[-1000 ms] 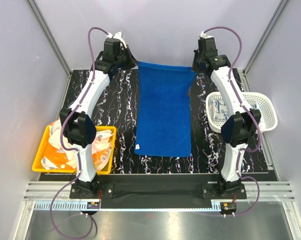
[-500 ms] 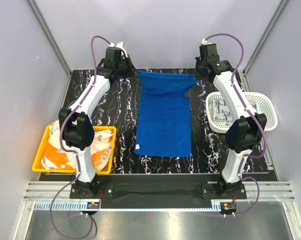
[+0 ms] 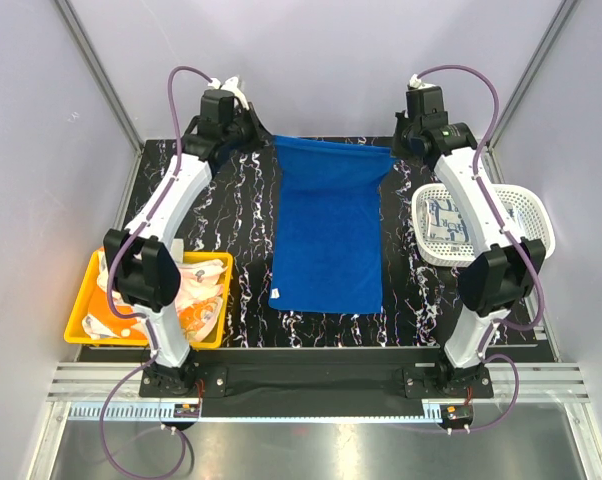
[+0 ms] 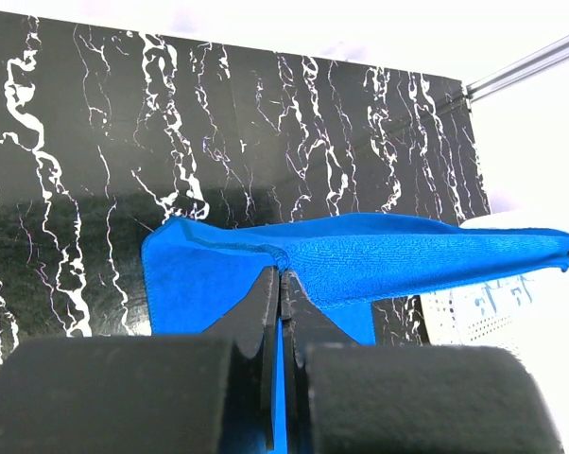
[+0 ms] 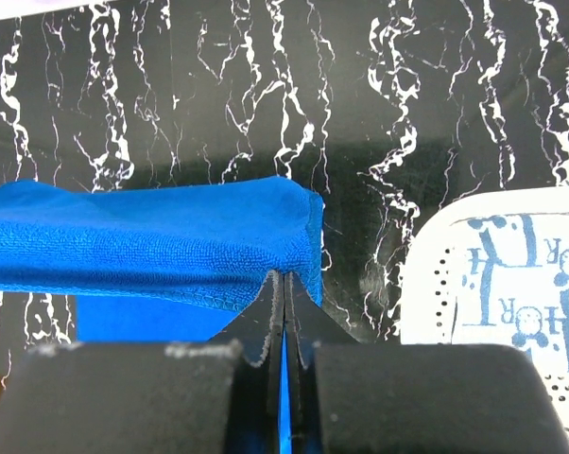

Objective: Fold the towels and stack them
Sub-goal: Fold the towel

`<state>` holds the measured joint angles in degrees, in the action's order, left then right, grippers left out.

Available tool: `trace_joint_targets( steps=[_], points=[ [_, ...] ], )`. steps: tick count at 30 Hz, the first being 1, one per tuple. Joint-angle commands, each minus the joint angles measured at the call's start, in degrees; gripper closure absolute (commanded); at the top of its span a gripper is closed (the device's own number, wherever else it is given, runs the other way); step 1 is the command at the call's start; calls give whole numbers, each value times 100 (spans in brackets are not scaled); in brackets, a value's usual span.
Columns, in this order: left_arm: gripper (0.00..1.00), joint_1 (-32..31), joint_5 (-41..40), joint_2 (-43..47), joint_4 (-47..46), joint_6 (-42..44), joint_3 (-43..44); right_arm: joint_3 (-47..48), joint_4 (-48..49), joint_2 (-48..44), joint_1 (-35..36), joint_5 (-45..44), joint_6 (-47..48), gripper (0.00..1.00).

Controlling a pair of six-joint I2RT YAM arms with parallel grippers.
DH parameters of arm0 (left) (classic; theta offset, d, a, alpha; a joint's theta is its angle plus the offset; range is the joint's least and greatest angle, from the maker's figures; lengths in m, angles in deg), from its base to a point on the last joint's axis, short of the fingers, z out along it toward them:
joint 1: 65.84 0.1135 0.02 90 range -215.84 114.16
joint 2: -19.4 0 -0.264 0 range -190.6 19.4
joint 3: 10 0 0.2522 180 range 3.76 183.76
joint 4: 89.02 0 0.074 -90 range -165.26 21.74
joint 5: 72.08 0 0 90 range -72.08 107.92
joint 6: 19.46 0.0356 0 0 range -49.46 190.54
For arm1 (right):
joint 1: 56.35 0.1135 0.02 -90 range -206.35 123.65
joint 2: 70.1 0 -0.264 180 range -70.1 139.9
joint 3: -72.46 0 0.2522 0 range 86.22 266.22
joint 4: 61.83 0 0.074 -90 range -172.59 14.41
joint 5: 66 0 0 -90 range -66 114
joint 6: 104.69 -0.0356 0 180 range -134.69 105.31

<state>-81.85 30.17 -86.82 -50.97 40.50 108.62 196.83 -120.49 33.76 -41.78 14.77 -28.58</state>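
Pinching the far-left corner of the blue towel (image 3: 326,235) in the fully closed left tool (image 4: 280,276), and the far-right corner in the fully closed right tool (image 5: 284,276). Holding that far edge raised and spread between both, leaving the rest lying flat on the table (image 3: 243,225). Stretching lengthwise from the tools toward the arm bases; probably calling for drawing both corners straight nearward together.

Pale lavender walls (image 3: 331,60) enclose a black marbled table (image 3: 241,210) — aluminium-framed corners.
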Motion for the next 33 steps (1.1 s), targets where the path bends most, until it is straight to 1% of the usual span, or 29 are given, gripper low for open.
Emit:
trace_joint_targets(
  steps=[1,14,33],
  points=[
    [100,45,-21,347,-250,16,-123,-118,-1,-366,-68,18,-44,100],
    [100,54,-56,839,-329,-45,-651,-584,-10,-743,-59,115,-158,100],
    [100,45,-21,1437,-505,-133,-1521,-1524,87,-1306,-33,308,-360,100]
  ],
)
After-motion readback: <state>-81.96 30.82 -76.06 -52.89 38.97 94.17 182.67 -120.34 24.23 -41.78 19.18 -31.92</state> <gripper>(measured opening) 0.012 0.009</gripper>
